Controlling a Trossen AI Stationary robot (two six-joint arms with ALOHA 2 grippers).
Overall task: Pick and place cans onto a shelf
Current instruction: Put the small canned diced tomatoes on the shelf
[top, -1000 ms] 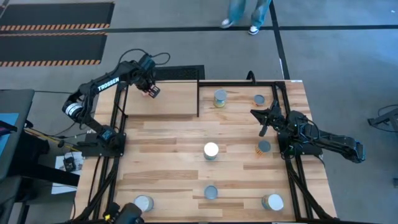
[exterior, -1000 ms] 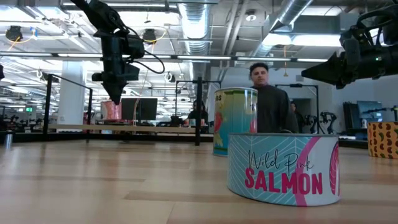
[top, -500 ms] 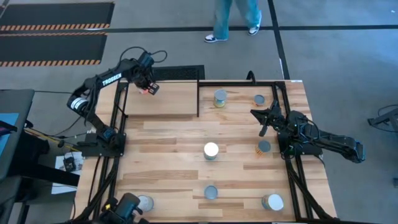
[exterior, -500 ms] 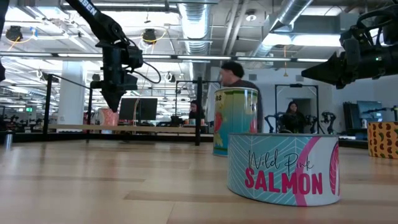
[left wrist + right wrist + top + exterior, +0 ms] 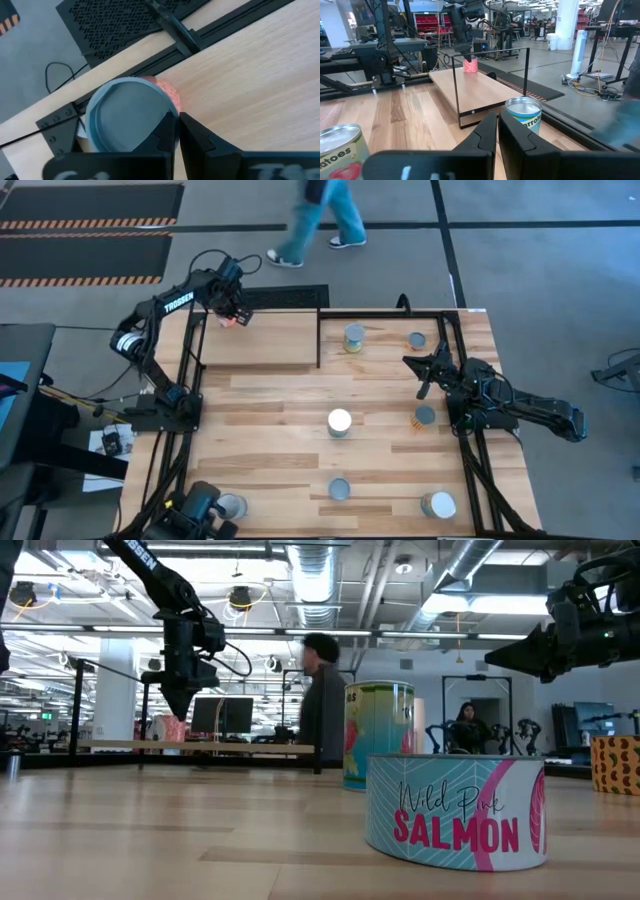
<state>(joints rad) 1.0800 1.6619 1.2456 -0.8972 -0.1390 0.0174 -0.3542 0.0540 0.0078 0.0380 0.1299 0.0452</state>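
A pink-labelled can point(image 5: 131, 114) with a grey top stands on its base at the far left corner of the shelf point(image 5: 272, 340), a pale board edged by black rods. My left gripper point(image 5: 232, 316) points down, shut, at that can's side, with its tips at the rim point(image 5: 468, 58). Several more cans stand on the planked table, among them a white-topped one point(image 5: 340, 421), one beside the shelf point(image 5: 354, 337) and a salmon tin point(image 5: 455, 812). My right gripper point(image 5: 420, 370) waits level over the table's right side, slightly open and holding nothing. My left gripper's shut fingers point(image 5: 172, 131) stand against the pink can's top rim point(image 5: 170, 102), on the side that faces the middle of the shelf. They come from above, pointing steeply down. The can stays upright on the shelf board. Whether they press on it, I cannot tell.
Black rods point(image 5: 319, 338) frame the shelf, with a perforated black box point(image 5: 125, 22) just beyond its far edge. A person point(image 5: 322, 215) walks past behind the table. A black robot arm part is at the near left by a can point(image 5: 234, 506).
My left gripper has moved toward the far left corner of the shelf and sunk a little, staying shut. The pink can has slid the same way along the board, still upright. The person behind the table has walked toward the left.
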